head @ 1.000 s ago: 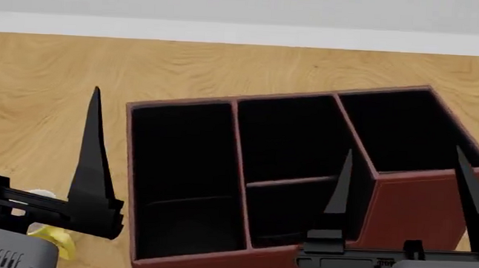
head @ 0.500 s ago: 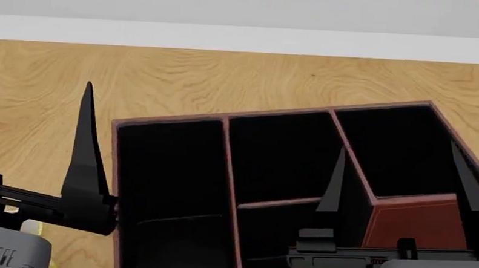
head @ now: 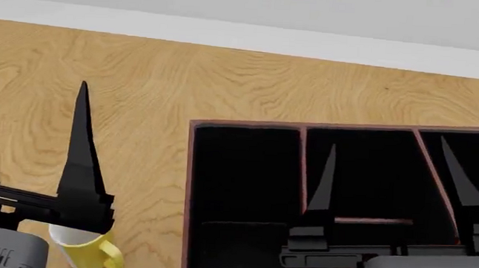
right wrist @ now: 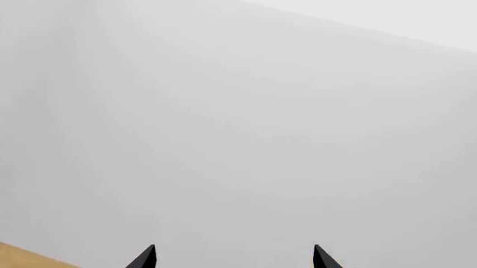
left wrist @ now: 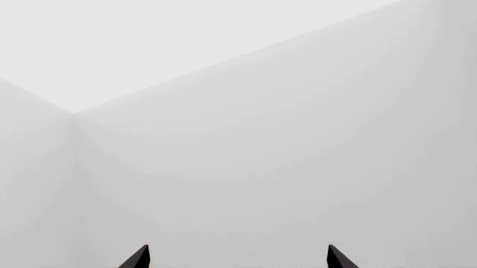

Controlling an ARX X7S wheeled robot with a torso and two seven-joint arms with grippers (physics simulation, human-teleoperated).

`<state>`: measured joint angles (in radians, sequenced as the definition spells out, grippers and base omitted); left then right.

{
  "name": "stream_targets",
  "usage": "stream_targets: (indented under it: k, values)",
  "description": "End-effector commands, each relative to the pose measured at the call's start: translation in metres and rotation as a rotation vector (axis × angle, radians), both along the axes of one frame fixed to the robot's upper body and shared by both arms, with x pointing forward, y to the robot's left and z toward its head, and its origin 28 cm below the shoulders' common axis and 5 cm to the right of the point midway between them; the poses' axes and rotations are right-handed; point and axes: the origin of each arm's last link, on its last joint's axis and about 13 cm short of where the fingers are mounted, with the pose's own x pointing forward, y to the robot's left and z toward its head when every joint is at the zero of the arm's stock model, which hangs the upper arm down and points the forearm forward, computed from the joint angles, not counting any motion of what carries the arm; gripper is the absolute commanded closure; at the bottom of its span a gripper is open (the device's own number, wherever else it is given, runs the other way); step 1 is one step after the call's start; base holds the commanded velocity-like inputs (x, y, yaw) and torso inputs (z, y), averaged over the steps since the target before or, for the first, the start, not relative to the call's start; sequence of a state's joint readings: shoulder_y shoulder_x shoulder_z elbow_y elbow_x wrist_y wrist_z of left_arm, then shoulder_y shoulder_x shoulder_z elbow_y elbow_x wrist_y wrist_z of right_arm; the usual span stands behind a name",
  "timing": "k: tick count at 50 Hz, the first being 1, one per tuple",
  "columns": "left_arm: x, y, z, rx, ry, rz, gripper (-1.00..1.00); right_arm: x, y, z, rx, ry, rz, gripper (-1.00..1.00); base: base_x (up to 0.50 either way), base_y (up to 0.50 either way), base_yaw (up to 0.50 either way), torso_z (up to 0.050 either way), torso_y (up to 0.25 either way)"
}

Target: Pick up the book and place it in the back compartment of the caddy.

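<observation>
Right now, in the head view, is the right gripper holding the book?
No. The right gripper is open and empty above the caddy; no book shows.

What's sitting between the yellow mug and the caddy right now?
Nothing: in the head view only bare wooden table separates the yellow mug from the caddy.

The surface is a wooden table with a light tan top and a clear wavy grain. Its far edge runs along a pale wall, slightly slanted in the head view.

On the table stands the caddy, at the right and near part of the view. It is black inside, with thin reddish-brown rims and dividers, and its right side is cut by the picture edge.

At the near left a yellow mug with a white inside stands on the wood, well apart from the caddy and partly hidden.
</observation>
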<state>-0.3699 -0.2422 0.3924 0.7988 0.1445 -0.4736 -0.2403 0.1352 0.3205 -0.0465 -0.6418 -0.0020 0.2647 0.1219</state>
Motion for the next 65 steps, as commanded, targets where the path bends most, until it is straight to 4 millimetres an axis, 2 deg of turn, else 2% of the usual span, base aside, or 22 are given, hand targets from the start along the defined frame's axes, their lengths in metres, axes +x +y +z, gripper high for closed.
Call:
stream_targets:
  k: [1, 16, 21, 36, 38, 39, 49, 56, 64, 65]
  values:
    - [0.005, 0.0, 0.0, -0.009, 0.013, 0.007, -1.0, -0.003, -0.003, 0.002, -0.002, -0.012, -0.011, -1.0, 0.0, 0.0, 0.0, 0.0, 0.0]
    - [0.005, 0.001, 0.001, -0.007, 0.008, 0.014, -1.0, -0.005, -0.002, 0.004, -0.004, -0.034, 0.049, -1.0, 0.06, 0.01, 0.0, 0.0, 0.0]
    - [0.005, 0.001, 0.001, -0.009, 0.007, 0.013, -1.0, -0.006, -0.003, 0.003, 0.025, -0.033, 0.042, -1.0, 0.45, 0.07, 0.0, 0.0, 0.0]
    - [0.004, 0.001, 0.003, -0.017, 0.005, 0.02, -1.0, -0.009, -0.005, 0.003, 0.03, -0.045, 0.028, -1.0, 0.0, 0.0, 0.0, 0.0, 0.001]
    - [0.004, 0.001, 0.004, -0.025, 0.009, 0.034, -1.0, -0.01, -0.006, 0.004, 0.029, -0.039, 0.013, -1.0, 0.0, 0.0, 0.0, 0.0, 0.0]
    - [0.003, 0.003, 0.005, -0.031, 0.042, 0.135, -1.0, -0.011, -0.007, 0.004, 0.024, -0.036, -0.001, -1.0, 0.0, 0.0, 0.0, 0.0, 0.0]
    - [0.003, 0.007, 0.034, -0.08, 0.022, 0.151, -1.0, -0.016, -0.014, 0.007, 0.034, -0.034, -0.051, -1.0, 0.0, 0.0, 0.0, 0.0, 0.0]
    - [0.008, 0.021, 0.064, -0.2, 0.059, 0.281, -1.0, -0.028, -0.019, 0.01, 0.052, -0.067, -0.078, -1.0, 0.0, 0.0, 0.0, 0.0, 0.0]
    - [0.02, 0.043, 0.093, -0.378, 0.072, 0.539, -1.0, -0.035, -0.021, 0.013, 0.065, -0.088, -0.095, -1.0, 0.0, 0.0, 0.0, 0.0, 0.0]
    - [0.023, 0.045, 0.097, -0.358, 0.085, 0.527, -1.0, -0.035, -0.02, 0.014, 0.065, -0.089, -0.095, -1.0, 0.0, 0.0, 0.0, 0.0, 0.0]
